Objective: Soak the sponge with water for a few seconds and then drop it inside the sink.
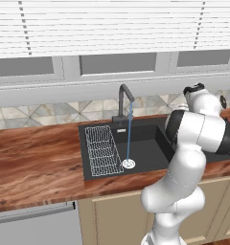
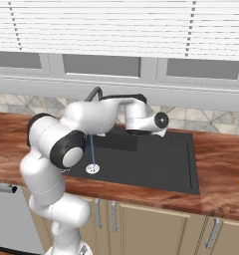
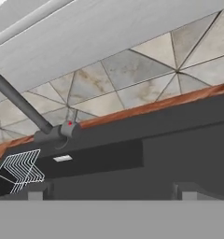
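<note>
Wood counter w/ black sink, water running to drain; pincer wide, holding nothing.

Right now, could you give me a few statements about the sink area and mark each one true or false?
1. Water is running from the faucet down to the drain. True.
2. The wire rack sits in the right half of the sink, seen from the left base view. False: it sits in the left part, left of the drain.
3. The tool is clamped on a sponge. False: its fingertips stand wide apart with nothing between them.
4. The counter around the sink is wood-coloured. True.
5. The blinds above the sink are black. False: they are white.
</note>
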